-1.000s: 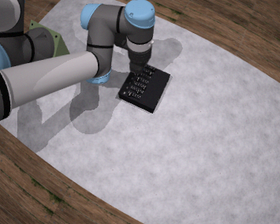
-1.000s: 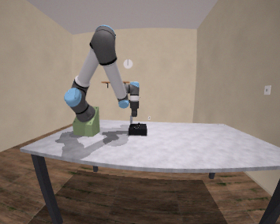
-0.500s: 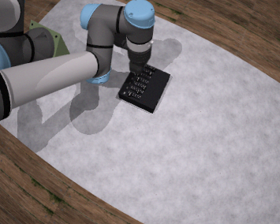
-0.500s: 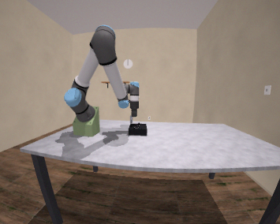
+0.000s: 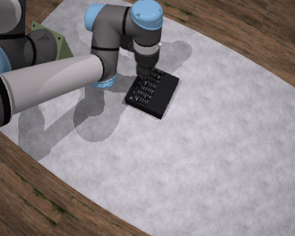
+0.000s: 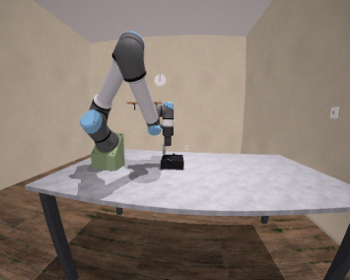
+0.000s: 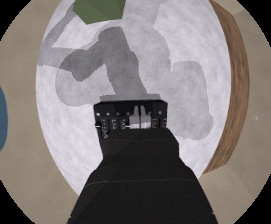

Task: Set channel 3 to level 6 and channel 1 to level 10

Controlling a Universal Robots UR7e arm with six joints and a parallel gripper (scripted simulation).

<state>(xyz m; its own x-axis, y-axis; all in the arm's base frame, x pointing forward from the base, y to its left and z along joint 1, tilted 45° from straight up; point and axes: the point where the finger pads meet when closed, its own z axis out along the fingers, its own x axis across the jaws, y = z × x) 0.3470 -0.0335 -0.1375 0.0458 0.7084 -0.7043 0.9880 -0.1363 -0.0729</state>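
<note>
In the wrist view the tool [image 7: 144, 137] is fully closed, with nothing between its fingers, and points down over the near edge of the lighting desk [image 7: 130, 117]. From above, the desk [image 5: 158, 97] stands on the counter [image 5: 223, 137] at about 12 o'clock from the centre. The robot seems to push a fader with its closed tip. Which channel cannot be read. The next move calls for a small, slow slide along the slot.

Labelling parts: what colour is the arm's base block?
Olive green base block, clearest in the exterior view.
</note>
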